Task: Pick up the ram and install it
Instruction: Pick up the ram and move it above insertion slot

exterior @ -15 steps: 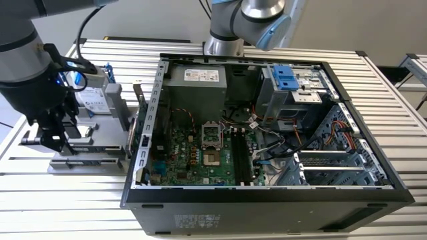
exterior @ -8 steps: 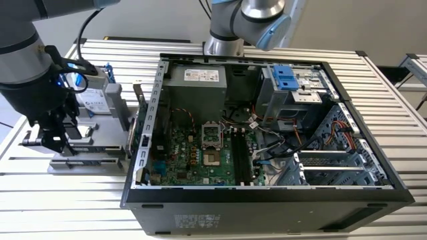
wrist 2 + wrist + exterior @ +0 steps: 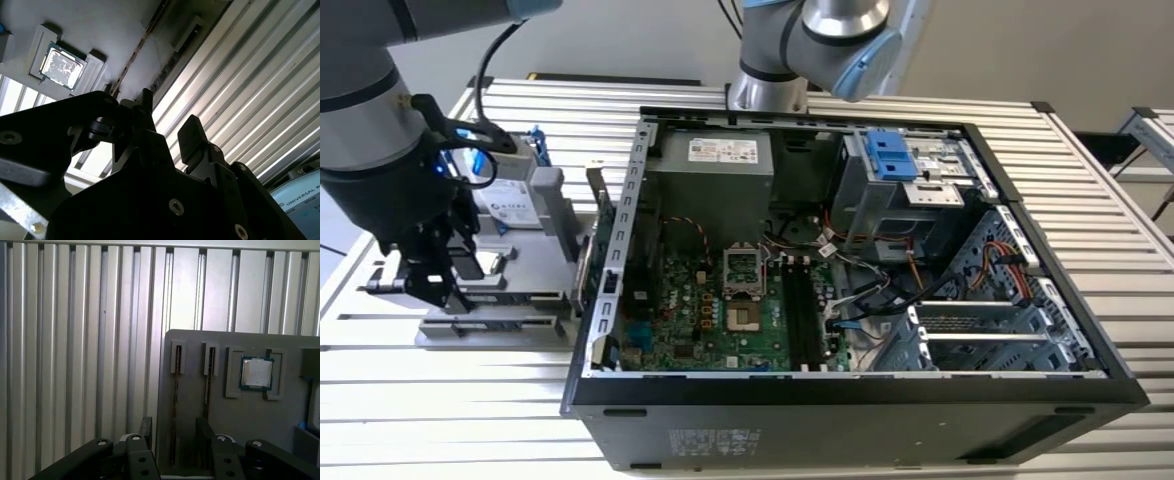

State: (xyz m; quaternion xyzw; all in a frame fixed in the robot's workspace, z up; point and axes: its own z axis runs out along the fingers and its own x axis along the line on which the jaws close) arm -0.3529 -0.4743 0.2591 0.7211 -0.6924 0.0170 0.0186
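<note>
**The open gripper sits over the ram in its slot**

In the first wrist view, the black metal gripper [image 3: 173, 421] is nearest. Its two fingers [image 3: 146, 430] are spread apart and pinch nothing.

The ram [image 3: 175, 400], a long, thin, flat stick seen from its dark edge, stands in the gap between the fingers. It does not seem to touch either one. It stands on its thin edge in a narrow slot of the flat grey holder plate [image 3: 235, 430]. Its long side runs along the slot. It starts between the fingers and points away from them, the same way as the ribs of the table. The second wrist view shows the gripper [image 3: 167, 107] with the ram [image 3: 134, 57] as a thin line running away from the fingertips.

Just beside it is a second narrow slot [image 3: 207, 380] with another thin strip in it. This slot runs the same way.

A bit farther along the plate, the small square silver processor chip [image 3: 256, 373] lies flat in its own pocket. Past the plate is the ribbed silver metal table [image 3: 75, 340].

In the exterior view, the gripper [image 3: 434, 285] hangs over the grey holder plate [image 3: 487, 328] at the exterior view's left. The big black open computer case [image 3: 854, 420] lies next to it, well apart from the gripper. A green circuit board [image 3: 707, 310] is inside.
</note>
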